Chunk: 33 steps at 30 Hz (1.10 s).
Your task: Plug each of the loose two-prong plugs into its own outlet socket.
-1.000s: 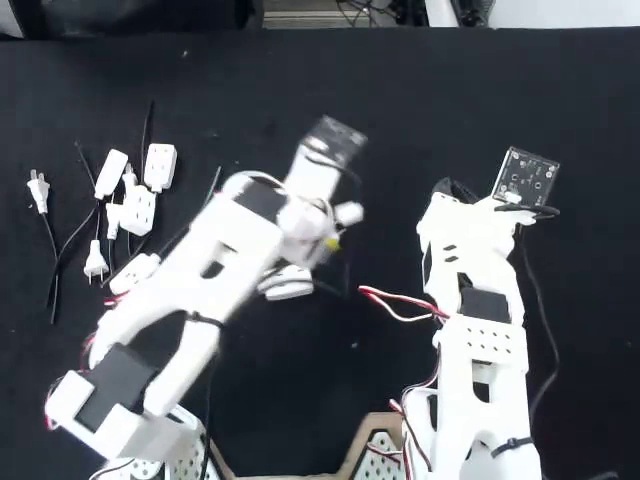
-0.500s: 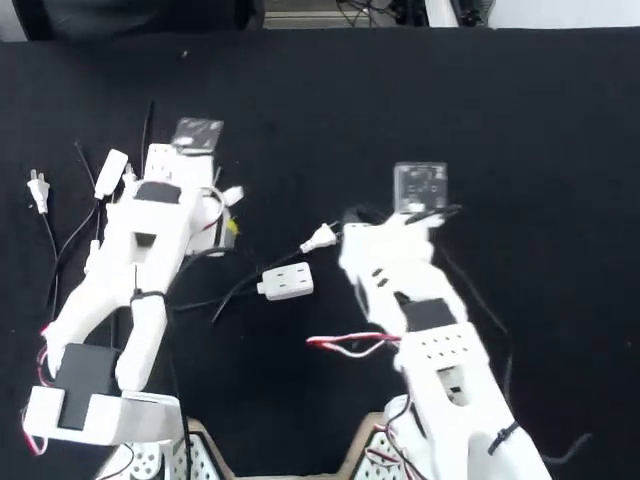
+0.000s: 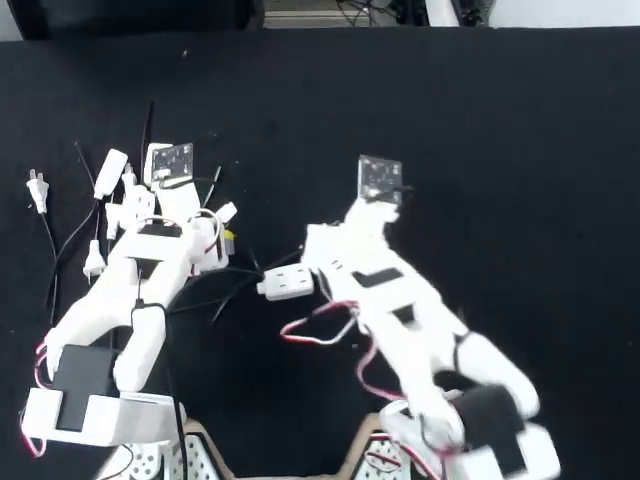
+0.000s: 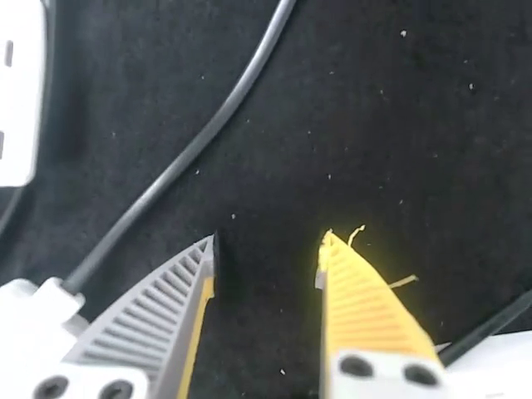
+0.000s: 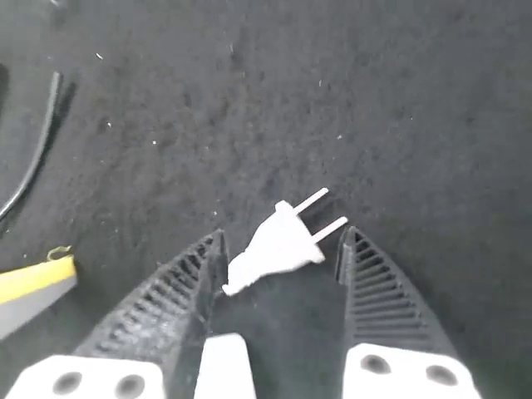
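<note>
Right gripper (image 5: 283,236), jaws spread astride the plug (image 5: 274,242), has swung closer to the outlet socket (image 3: 285,284); left gripper (image 4: 268,241) likewise spread.

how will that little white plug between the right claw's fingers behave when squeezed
The plug looks small and rigid, so it is probably light and stiff. It lies at an angle between the open fingers of the right claw, so it may twist as they close. Its smooth, tapered body could also slip out of a loose pinch.
</note>
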Available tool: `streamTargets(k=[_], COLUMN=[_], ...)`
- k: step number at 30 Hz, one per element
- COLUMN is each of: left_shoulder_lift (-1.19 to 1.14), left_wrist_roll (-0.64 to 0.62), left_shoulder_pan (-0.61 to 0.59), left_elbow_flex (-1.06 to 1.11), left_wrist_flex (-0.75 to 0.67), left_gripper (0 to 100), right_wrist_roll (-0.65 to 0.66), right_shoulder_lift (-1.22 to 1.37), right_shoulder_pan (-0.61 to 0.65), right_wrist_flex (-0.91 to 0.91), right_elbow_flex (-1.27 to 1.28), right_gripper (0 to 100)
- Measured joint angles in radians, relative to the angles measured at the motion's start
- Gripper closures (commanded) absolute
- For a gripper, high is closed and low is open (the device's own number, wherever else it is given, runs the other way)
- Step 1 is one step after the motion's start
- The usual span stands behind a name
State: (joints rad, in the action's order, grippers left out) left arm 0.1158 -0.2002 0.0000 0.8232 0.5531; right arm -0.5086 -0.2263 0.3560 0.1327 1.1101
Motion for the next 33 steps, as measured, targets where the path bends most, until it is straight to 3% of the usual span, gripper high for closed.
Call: streamTargets(k=[4,14,22,28,33], left_shoulder_lift=[0.0,0.0,0.0,0.0,0.0], left_wrist_roll=[-0.003,-0.006,-0.008,-0.008,-0.008], left_shoulder_pan=[-0.003,-0.003,-0.003,-0.003,-0.003], left_elbow_flex=[0.0,0.0,0.0,0.0,0.0], left_wrist_flex=[0.0,0.0,0.0,0.0,0.0], left_gripper=[80,80,80,80,80], right_wrist_roll=[-0.023,-0.026,-0.034,-0.141,-0.158], right_shoulder_lift=[0.112,0.133,0.178,0.295,0.37], right_shoulder_pan=[-0.003,0.009,0.044,0.041,0.028], right_wrist_flex=[0.006,0.233,0.253,0.397,0.554], right_elbow_flex=[-0.084,-0.21,-0.244,-0.416,-0.545], right_gripper=[78.6,78.3,78.4,79.4,99.5])
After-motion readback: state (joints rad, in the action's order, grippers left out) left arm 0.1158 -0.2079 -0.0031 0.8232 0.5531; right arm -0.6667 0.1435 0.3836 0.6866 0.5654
